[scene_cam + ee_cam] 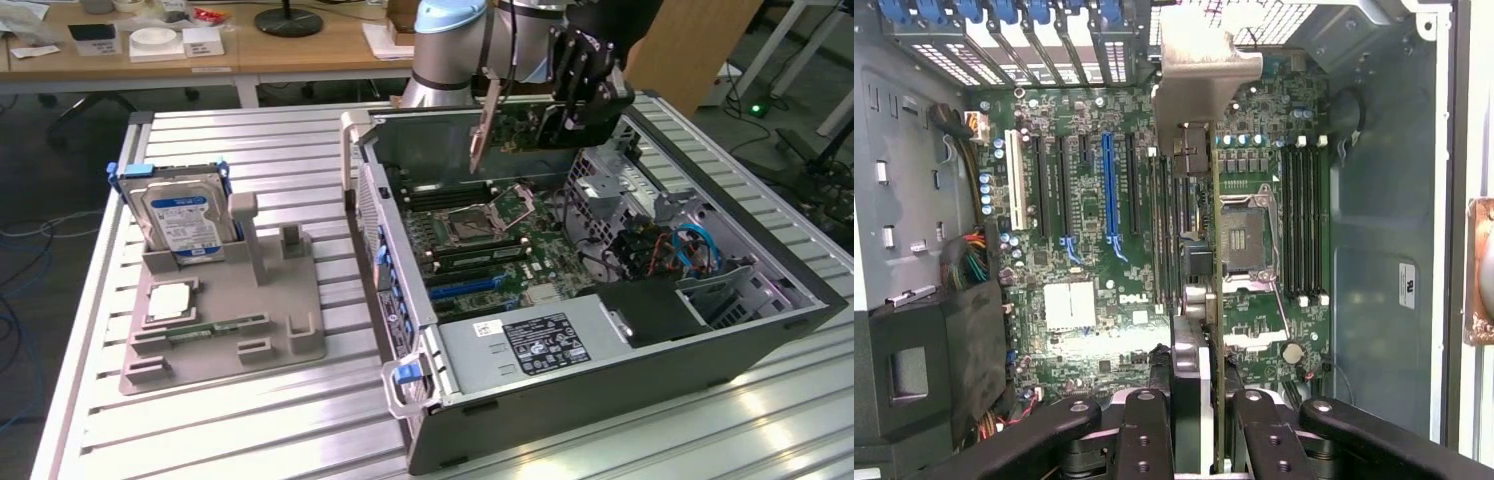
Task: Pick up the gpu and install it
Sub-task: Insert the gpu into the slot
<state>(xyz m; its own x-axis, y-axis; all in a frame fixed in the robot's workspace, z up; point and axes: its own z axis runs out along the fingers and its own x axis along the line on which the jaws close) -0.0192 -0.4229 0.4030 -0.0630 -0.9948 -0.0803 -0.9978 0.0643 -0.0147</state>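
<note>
— Any writing you can make out?
— Nothing clearly. The labels on the power supply [534, 345] and the hard drive [184, 225] are too small to read.

Arm [454, 40] cut off at the exterior view's top edge — end of the gpu [1199, 180] buried in the gripper [1199, 420]

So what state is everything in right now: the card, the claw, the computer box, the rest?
gpu: held on edge above the computer case, not yet installed.
gripper: shut on the gpu.
computer case: lying on its side, open.
hard drive: standing upright in the grey holder.
</note>
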